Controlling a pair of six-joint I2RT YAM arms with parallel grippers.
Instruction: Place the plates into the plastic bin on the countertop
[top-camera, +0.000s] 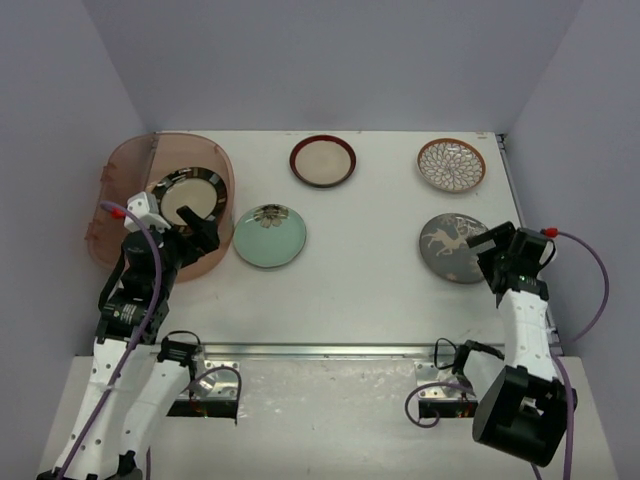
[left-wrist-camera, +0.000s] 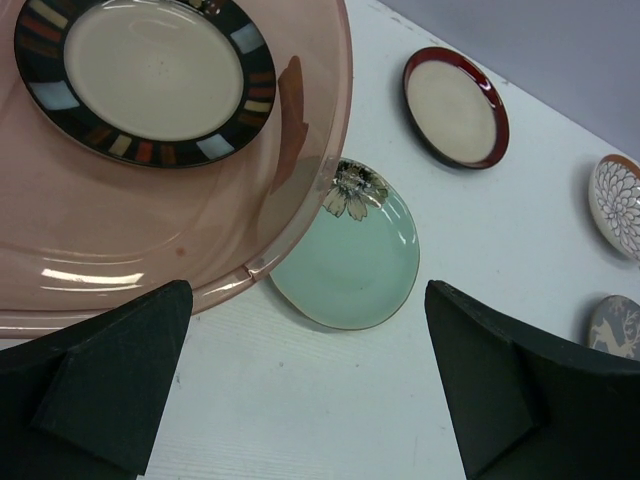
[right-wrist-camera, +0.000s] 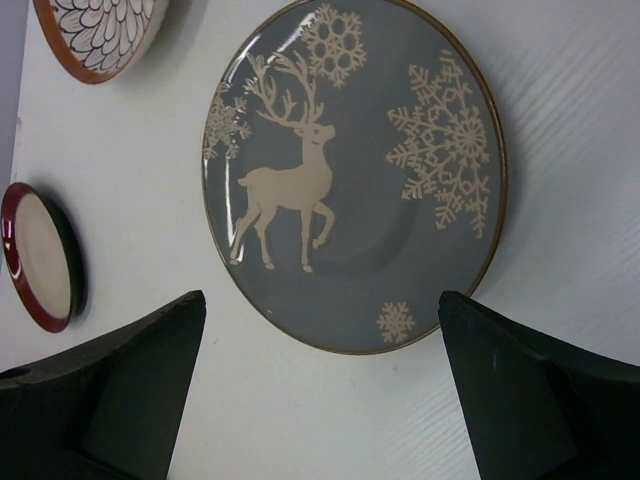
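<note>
On the right of the countertop (right-wrist-camera: 570, 150), the right gripper (right-wrist-camera: 318, 310) hovers, jaws apart, over the grey deer plate (right-wrist-camera: 355, 190), whose shallow glazed rim could slip a pinch.

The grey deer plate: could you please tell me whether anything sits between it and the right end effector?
Nothing visible does. The open right end effector hangs over the grey deer plate, which lies uncovered on the countertop.
</note>
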